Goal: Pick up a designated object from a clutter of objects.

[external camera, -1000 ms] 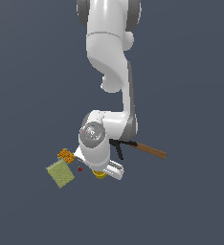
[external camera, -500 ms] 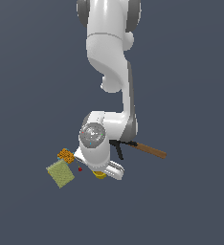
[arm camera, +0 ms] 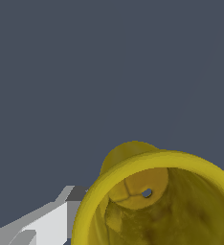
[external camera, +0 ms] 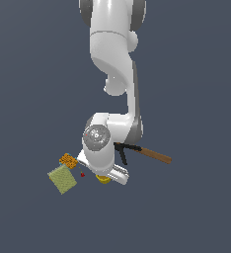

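Note:
The yellow cup (arm camera: 157,201) fills the near part of the wrist view, open rim toward the camera. In the exterior view only a sliver of the yellow cup (external camera: 103,180) shows under the white hand. My gripper (external camera: 107,174) is low over the cup. One light finger (arm camera: 47,222) shows just outside the cup's wall; the other finger is out of view, so the jaws' state is unclear.
A green sponge (external camera: 62,179), an orange-patterned packet (external camera: 68,160) and a tiny red piece (external camera: 82,174) lie to the exterior view's left of the hand. A black clamp (external camera: 123,151) and a wooden-handled tool (external camera: 154,155) lie to its right.

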### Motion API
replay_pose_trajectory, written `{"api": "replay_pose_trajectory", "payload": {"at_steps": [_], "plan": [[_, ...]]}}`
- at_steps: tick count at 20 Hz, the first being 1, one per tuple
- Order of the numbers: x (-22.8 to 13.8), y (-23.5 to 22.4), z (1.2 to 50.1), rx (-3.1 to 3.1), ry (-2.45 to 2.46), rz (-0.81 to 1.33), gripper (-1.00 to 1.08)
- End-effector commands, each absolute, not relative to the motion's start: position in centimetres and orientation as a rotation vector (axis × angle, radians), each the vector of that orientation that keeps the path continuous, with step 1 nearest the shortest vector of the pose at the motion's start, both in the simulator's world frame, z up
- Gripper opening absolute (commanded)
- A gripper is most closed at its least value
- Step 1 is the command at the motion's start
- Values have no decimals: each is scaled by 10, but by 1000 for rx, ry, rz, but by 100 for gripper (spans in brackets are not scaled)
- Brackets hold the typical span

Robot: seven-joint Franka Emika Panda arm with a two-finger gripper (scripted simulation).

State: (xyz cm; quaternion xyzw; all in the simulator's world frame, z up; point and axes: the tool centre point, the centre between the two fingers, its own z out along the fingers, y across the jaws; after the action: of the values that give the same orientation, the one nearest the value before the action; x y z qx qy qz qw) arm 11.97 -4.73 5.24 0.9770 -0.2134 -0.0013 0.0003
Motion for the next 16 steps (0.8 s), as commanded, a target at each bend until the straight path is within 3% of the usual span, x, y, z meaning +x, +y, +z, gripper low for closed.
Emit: {"api": "replay_pose_trajectory", "payload": {"at_steps": [1,16], "plan": [[118,-44,60,3069,-670,0,-100],[79,10,165,3070,-669,-1,-100]]}}
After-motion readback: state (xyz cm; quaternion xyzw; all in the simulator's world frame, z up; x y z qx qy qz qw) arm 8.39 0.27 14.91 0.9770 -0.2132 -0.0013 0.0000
